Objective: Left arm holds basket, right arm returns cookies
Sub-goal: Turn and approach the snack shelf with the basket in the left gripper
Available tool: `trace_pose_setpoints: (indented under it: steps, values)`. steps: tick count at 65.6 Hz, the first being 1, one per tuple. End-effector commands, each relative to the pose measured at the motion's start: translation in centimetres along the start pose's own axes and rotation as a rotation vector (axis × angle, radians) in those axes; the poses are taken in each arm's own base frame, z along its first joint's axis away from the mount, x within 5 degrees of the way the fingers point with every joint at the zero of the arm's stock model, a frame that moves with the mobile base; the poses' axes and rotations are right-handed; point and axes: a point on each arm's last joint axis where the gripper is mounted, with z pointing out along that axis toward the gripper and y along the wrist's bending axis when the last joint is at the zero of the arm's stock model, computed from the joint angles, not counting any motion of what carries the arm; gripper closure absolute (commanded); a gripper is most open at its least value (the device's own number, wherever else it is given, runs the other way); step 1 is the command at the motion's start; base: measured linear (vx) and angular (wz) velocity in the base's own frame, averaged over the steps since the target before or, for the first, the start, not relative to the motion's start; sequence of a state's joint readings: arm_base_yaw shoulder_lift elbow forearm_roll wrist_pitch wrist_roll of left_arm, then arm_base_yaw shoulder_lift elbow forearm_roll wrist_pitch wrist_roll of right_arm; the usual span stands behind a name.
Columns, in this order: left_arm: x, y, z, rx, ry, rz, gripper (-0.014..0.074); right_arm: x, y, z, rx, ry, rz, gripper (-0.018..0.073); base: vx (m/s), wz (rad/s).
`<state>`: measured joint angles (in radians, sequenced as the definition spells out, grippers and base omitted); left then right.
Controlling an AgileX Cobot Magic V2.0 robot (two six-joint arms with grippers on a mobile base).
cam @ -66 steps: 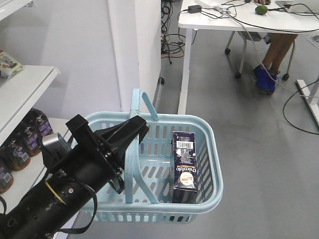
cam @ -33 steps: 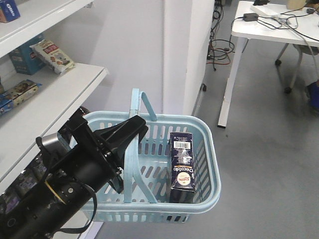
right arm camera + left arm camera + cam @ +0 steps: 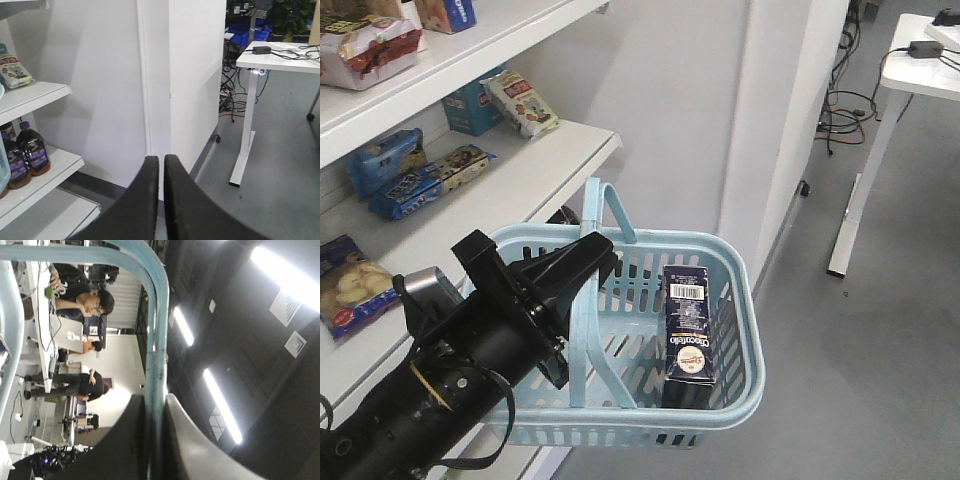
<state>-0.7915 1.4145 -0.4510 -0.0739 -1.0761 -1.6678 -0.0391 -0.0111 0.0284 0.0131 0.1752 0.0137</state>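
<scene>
Nearby, snack-stocked shelves point(image 3: 535, 165) beside basket point(image 3: 650, 238).

Snack shelves point(image 3: 545, 168) swung into view left, white desk point(image 3: 920, 68) slid far right

The cookies point(image 3: 688, 322) stand upright in the right half of the basket point(image 3: 748, 312), close to its right wall; the left gripper point(image 3: 595, 258) sits clamped on both handles point(image 3: 582, 350), brought together left of the basket's middle. The shelves point(image 3: 535, 165) with packs on them are to the left of the basket and behind it; a pillar point(image 3: 790, 130) stands behind it, and a table point(image 3: 918, 62) is further back on the right.
</scene>
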Motion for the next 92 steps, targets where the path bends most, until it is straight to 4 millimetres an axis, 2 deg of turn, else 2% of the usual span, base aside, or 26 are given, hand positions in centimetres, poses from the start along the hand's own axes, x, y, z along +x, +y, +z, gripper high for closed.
trace_pose_setpoints:
  steps: [1,92]
  values:
    - [0.52,-2.72,0.23,0.191,0.029,-0.005,0.0599,-0.14,-0.01,0.0,0.0,-0.067,-0.012,0.0566,-0.02,0.28]
    - [0.52,-2.72,0.23,0.191,0.029,-0.005,0.0599,-0.14,-0.01,0.0,0.0,-0.067,-0.012,0.0566,-0.07,0.41]
